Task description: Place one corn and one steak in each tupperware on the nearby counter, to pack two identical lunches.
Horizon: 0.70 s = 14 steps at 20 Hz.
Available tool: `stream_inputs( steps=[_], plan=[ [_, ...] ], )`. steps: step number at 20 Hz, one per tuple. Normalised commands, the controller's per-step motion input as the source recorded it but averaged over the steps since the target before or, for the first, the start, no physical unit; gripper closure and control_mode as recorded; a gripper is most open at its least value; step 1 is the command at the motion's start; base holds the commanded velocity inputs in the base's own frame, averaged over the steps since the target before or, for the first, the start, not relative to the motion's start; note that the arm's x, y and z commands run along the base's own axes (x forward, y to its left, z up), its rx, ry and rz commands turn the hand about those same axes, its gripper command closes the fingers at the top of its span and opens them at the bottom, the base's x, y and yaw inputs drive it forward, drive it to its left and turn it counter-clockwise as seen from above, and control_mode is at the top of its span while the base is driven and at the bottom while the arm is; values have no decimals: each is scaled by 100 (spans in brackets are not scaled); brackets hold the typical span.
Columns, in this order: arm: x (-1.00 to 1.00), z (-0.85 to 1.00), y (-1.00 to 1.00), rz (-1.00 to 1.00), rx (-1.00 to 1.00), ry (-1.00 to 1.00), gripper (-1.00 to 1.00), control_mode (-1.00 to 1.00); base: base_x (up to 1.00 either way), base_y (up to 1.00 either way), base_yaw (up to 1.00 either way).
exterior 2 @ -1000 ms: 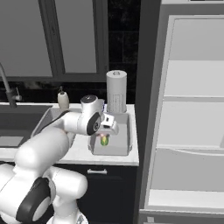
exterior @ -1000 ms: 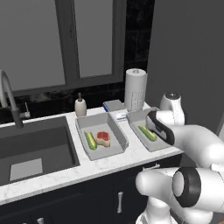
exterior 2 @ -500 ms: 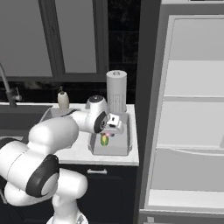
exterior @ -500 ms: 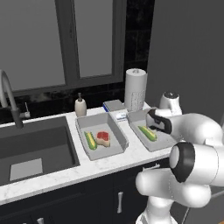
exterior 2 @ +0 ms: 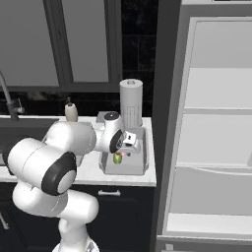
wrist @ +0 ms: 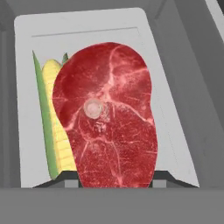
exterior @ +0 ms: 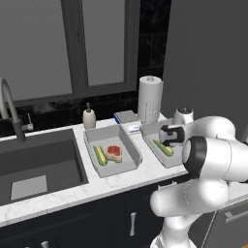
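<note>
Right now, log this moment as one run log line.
gripper: shut on steak, over right tupperware | corn inside | left tupperware: packed, corn plus steak

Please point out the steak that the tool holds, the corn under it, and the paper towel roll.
steak (wrist: pixel 111 118), hand view, middle of the red meat.
corn (wrist: pixel 59 131), hand view, yellow kernels left of the steak.
paper towel roll (exterior: pixel 149 99), left base view, middle of its side.

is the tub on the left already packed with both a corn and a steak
Yes, packed. In the left base view the left tupperware holds a corn and a steak side by side.
</note>
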Motion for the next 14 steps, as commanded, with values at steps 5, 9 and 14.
stream_inputs(
  steps=[5,9,14],
  plan=[
    [24,-19,-13,0,0,0,100,-100,0,0,0],
    [25,-20,-13,0,0,0,100,-100,0,0,0],
    [28,-20,-9,0,0,0,100,-100,0,0,0]
  ],
)
